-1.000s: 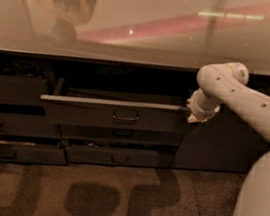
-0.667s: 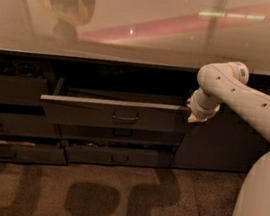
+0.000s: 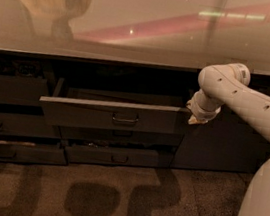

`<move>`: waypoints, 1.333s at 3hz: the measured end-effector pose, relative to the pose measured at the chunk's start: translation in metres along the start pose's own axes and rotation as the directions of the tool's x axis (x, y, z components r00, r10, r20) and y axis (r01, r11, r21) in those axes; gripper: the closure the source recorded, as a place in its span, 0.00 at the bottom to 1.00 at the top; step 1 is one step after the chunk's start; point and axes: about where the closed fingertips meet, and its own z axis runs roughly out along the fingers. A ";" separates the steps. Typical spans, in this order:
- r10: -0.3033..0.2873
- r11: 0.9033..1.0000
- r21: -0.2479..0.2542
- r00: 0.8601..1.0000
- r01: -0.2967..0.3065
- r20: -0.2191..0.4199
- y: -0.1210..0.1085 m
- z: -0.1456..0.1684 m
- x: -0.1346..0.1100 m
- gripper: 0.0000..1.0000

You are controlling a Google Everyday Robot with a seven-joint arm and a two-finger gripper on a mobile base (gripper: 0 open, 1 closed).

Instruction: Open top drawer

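1 camera, raised, set back from the counter [image 3: 161, 30], looks down across its front edge; gripper [image 3: 194, 119] below that edge, right of centre.

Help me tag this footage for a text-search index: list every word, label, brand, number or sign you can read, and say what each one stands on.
None: no readable text shows anywhere.
The top drawer, standing open, has a plain front with only its pull handle.
The counter shows only reflections.
The arm shows a few small dark dots and no writing.
The gripper, at the drawer's right end, bears no visible label.
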 end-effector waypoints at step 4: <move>-0.036 0.999 0.007 0.998 0.036 0.042 0.020 -0.007 -0.008 1.00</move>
